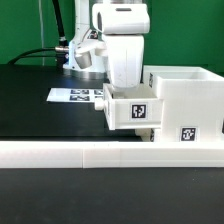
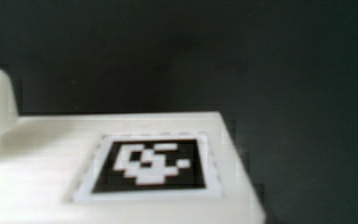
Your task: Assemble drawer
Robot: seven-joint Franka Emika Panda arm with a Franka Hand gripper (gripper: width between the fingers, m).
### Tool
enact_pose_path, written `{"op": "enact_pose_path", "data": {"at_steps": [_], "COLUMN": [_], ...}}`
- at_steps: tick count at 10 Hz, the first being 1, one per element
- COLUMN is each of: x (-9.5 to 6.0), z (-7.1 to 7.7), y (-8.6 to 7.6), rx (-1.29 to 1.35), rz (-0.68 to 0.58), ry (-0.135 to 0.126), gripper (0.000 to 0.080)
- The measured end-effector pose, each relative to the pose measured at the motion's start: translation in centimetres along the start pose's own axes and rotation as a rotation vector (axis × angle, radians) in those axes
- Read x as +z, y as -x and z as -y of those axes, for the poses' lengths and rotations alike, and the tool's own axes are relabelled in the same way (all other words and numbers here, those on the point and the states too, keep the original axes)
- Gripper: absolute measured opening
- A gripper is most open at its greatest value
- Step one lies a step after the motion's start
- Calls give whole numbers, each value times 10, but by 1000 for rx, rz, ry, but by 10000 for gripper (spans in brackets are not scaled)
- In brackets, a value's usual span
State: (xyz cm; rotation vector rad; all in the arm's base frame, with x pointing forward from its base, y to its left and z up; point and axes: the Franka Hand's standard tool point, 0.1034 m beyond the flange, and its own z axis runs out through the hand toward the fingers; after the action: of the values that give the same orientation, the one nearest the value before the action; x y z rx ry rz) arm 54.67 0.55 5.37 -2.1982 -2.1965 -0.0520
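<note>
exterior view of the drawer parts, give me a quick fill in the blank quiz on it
1. The table top is ____ in colour.
2. The small tray carries a square ____ on its front.
3. In the exterior view, the large housing stands to the ____ of that tray.
4. The marker board lies ____ on the table.

Missing words: black; tag; right; flat

Bare table (image 1: 40,110) beside housing (image 1: 185,105), rail (image 1: 60,152) along front

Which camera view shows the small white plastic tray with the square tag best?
The exterior view: it shows the small white plastic tray under the hand, partly inside the large white boxy housing. The wrist view shows only a white surface with one blurred tag; which part it is cannot be told.
</note>
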Motion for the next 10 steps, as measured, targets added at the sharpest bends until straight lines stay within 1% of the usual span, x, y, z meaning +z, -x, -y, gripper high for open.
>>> {"op": "enact_pose_path", "data": {"at_steps": [3,6,7,8,9,10], "x": [0,0,0,0,-4,-11], "z": [-1,-1,-1,0,-1,-3], "y": [-10,-10,-10,-9,-9,-8], "rx": [-16,-11,-11,-2,40,88], "rz": [-3,-2,-2,-2,-1,3], "ry": [1,1,0,0,0,6], "gripper": [42,42,150,150,286,469]}}
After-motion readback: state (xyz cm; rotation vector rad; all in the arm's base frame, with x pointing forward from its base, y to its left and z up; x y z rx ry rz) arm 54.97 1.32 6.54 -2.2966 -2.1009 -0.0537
